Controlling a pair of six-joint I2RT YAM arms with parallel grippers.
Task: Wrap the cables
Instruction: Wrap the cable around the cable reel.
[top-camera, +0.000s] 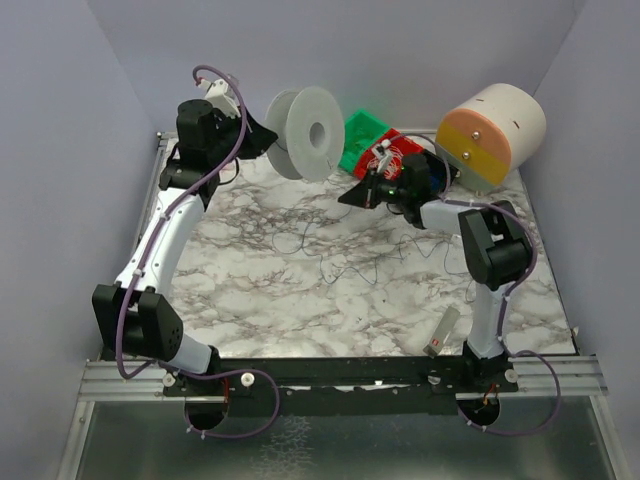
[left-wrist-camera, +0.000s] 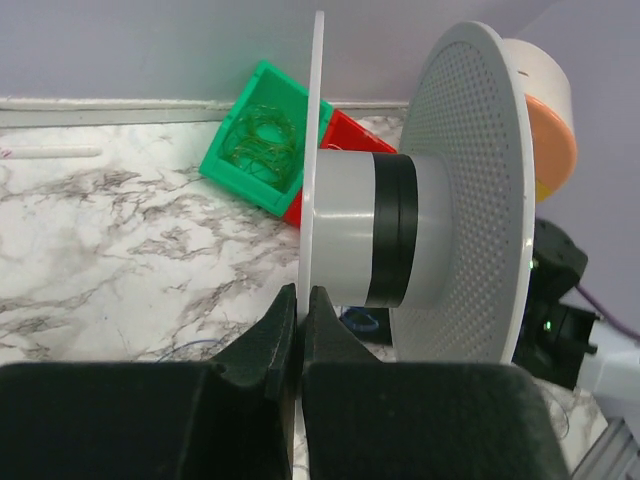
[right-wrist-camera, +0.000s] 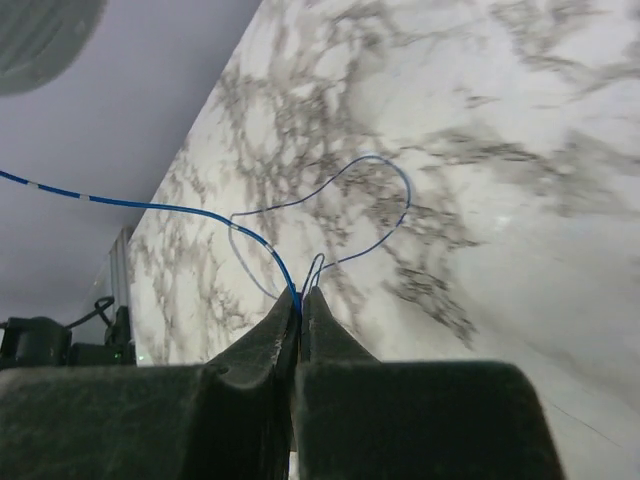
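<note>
Several hair-thin dark cables (top-camera: 300, 228) lie in a loose tangle on the marble table (top-camera: 250, 300), in front of the spool. My left gripper (top-camera: 268, 136) holds a white spool (top-camera: 315, 130) upright at the back. In the left wrist view its fingers (left-wrist-camera: 300, 300) are shut on the spool's thin near flange (left-wrist-camera: 317, 120); the grey core carries a black band (left-wrist-camera: 392, 232). My right gripper (top-camera: 346, 197) hovers right of the spool. In the right wrist view it (right-wrist-camera: 300, 298) is shut on one thin cable (right-wrist-camera: 200, 212), which looks blue there and runs off left, with a loop (right-wrist-camera: 385, 175) over the table.
A green bin (top-camera: 362, 135) of wire rings and a red bin (top-camera: 402, 150) stand behind the spool. A big cream, orange and yellow cylinder (top-camera: 492, 135) lies at the back right. A small white stick (top-camera: 443, 332) lies near the right arm's base. A small blue coil (left-wrist-camera: 362, 322) lies in a black bin beside the red bin.
</note>
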